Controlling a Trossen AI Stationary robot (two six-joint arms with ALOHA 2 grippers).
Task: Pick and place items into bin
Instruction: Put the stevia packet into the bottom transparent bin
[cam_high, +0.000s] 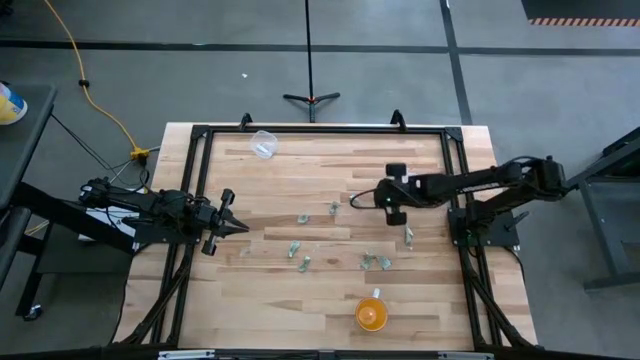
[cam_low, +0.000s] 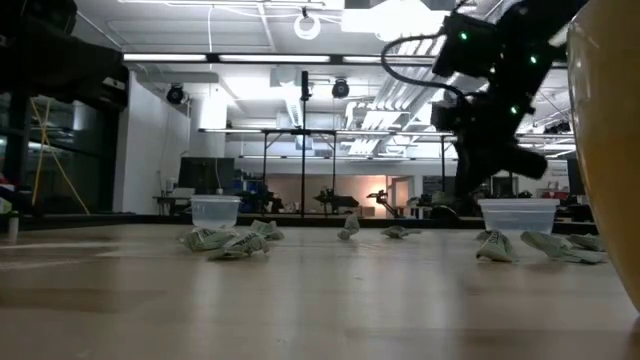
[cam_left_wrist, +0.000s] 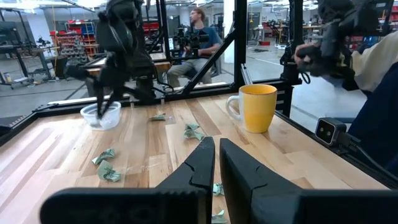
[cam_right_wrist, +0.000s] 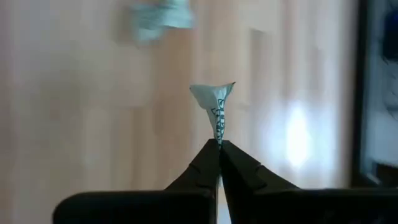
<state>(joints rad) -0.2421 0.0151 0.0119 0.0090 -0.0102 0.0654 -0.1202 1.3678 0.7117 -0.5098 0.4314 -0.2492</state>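
Observation:
Several tiny pale green-grey pieces (cam_high: 303, 218) lie scattered on the wooden table; they also show in the low view (cam_low: 238, 243) and the left wrist view (cam_left_wrist: 104, 165). My right gripper (cam_high: 357, 199) is over the table's middle, shut on one piece (cam_right_wrist: 214, 99), clear of the wood. In the left wrist view my right gripper (cam_left_wrist: 102, 102) stands just over a clear cup (cam_left_wrist: 101, 116). My left gripper (cam_high: 235, 225) is slightly open and empty at the table's left side. My right gripper pinches the piece's narrow twisted end (cam_right_wrist: 218, 134) between its two fingertips. The wider end (cam_right_wrist: 211, 94) sticks out beyond the tips. The piece is lifted clear of the table. The fingers slant down, coming from the table's right.
A second clear cup (cam_high: 263, 143) stands at the far left of the table. An orange cup (cam_high: 371, 313) stands near the front edge. A black frame (cam_high: 320, 131) runs round the table. A person (cam_left_wrist: 198, 31) sits beyond the table.

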